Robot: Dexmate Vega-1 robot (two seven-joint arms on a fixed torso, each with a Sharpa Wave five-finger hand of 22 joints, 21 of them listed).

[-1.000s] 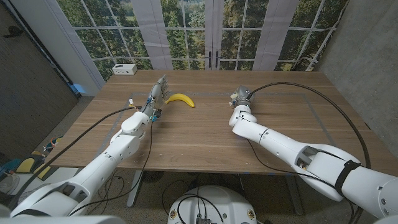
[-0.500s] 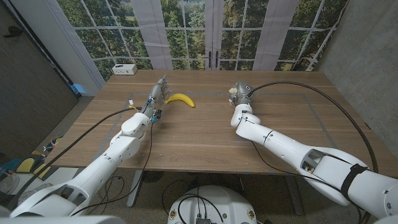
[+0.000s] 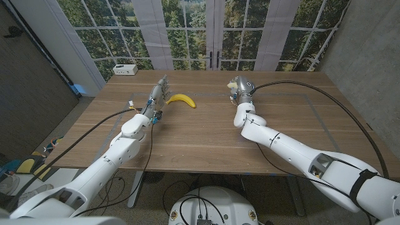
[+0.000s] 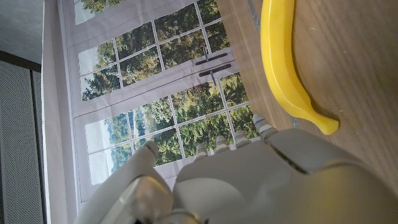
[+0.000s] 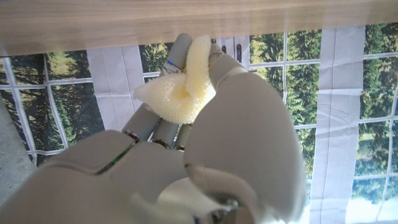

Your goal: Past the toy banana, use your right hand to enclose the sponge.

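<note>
The right hand (image 3: 240, 87) is closed around the pale yellow, squashed foam sponge (image 5: 181, 92), which bulges crumpled out between its fingers (image 5: 219, 59) in the right wrist view; in the head view only a small pale corner of the sponge (image 3: 230, 84) peeks out at the hand's 10 o'clock side. Taking the middle of the brown wooden desk (image 3: 206, 134) as the clock's centre in the head view, the right hand with the sponge sits at about 1 o'clock, towards the far edge, and it is raised off the wood. The curved yellow plastic toy banana (image 3: 182, 99) lies on the desk at about 11 o'clock, well apart from the right hand and at roughly 9 o'clock from it. The left hand (image 3: 159, 90) is just beside the banana, at the banana's 9 o'clock side, with its fingers stretched out towards the far edge and nothing held in them; the left wrist view shows the banana (image 4: 283, 62) lying on the wood near the hand's fingertips (image 4: 262, 126) without touching them. A small white box (image 3: 125, 69) with dark spots on its side stands at the far left corner of the desk, at about 10 o'clock.
</note>
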